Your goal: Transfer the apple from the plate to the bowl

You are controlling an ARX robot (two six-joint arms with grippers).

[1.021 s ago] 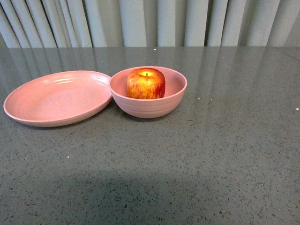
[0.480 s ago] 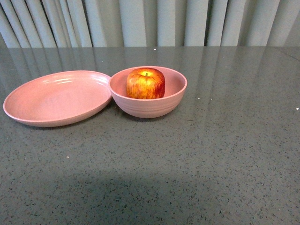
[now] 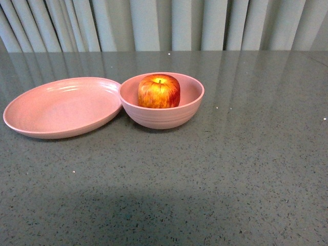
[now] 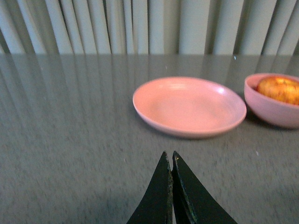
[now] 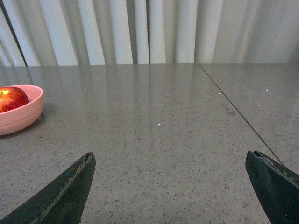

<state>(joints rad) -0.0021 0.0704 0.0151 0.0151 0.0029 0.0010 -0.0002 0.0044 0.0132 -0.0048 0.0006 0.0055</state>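
Front view shows the round red-and-yellow apple (image 3: 159, 91) sitting upright in the deep, faintly ridged pink bowl (image 3: 162, 116) at centre frame, stem dip facing up, with the wide, shallow, matte pink plate (image 3: 61, 107) left of it, its rim apparently touching the bowl's, though the contact is hard to confirm. Both rest on a speckled grey glossy worktop (image 3: 215, 174) before pale pleated curtains (image 3: 169, 24). Nothing blocks the bowl; the left hand (image 4: 171, 159) is clenched, tips together, holding nothing, while the right hand (image 5: 170, 168) is released, fingers spread wide.
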